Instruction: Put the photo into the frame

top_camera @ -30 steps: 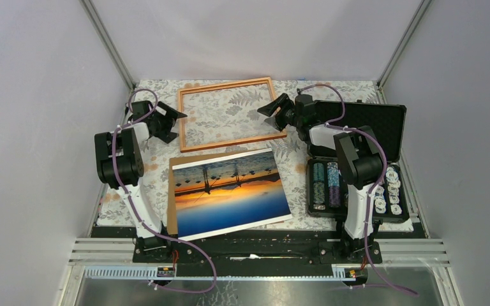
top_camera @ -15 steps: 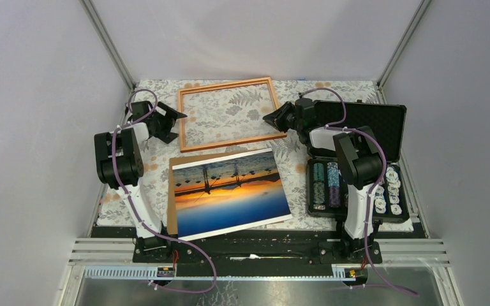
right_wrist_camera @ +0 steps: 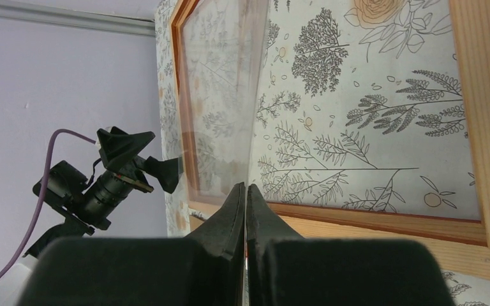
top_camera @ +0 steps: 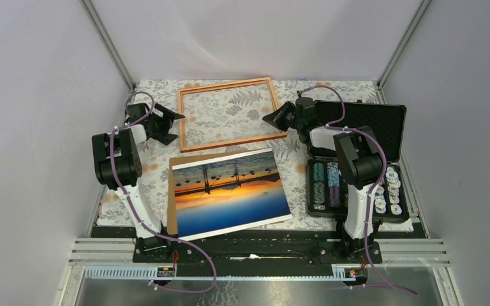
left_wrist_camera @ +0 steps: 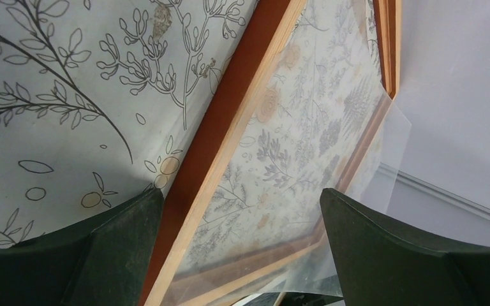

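Note:
The photo (top_camera: 230, 191), a sunset bridge print, lies face up on the near middle of the table. The wooden frame (top_camera: 224, 85) lies flat behind it. A clear sheet (right_wrist_camera: 220, 95) stands tilted up over the frame (right_wrist_camera: 478, 95). My right gripper (top_camera: 270, 118) is at the frame's right rail. In the right wrist view it (right_wrist_camera: 247, 186) is shut on that sheet's near edge. My left gripper (top_camera: 173, 126) is at the frame's left rail. It (left_wrist_camera: 240, 194) stands open, with the rail (left_wrist_camera: 230, 83) and the sheet's (left_wrist_camera: 306, 127) far edge between its fingers, touching neither.
A brown backing board (top_camera: 172, 191) lies under the photo, showing along its left side. A black case of chips (top_camera: 357, 185) stands open at the right, its lid (top_camera: 370, 127) behind my right arm. Grey walls close in the flowered tablecloth (top_camera: 300, 153).
My right gripper has shut on the clear sheet's edge after shifting slightly right and nearer. My left arm has edged a little to the left, its jaws still wide.

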Robot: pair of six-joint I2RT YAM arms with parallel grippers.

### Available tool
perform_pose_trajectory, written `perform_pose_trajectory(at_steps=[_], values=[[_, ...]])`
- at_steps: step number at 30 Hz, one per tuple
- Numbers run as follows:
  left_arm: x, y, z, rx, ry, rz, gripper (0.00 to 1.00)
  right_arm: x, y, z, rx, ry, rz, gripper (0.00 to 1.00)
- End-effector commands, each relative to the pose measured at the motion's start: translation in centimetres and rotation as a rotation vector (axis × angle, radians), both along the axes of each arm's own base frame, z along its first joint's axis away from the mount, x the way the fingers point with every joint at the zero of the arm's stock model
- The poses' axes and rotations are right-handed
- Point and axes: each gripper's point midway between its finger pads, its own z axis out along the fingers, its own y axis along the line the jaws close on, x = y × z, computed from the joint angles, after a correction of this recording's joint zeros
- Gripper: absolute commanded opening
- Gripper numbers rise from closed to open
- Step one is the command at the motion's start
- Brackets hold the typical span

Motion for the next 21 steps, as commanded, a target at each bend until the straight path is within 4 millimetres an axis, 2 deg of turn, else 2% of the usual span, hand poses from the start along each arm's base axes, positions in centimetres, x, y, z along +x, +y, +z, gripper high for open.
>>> perform_pose_trajectory(at_steps=[1, 21], values=[[0.3, 0.1, 2.4, -0.01, -0.076, -0.006, 0.99, 0.5, 1.1, 5.6, 0.042, -0.156, 0.082, 0.0], [0.4, 1.6, 3.9, 0.012, -0.109, 0.027, 0.99, 2.0, 2.5, 6.0, 0.002, -0.276, 0.182, 0.0]])
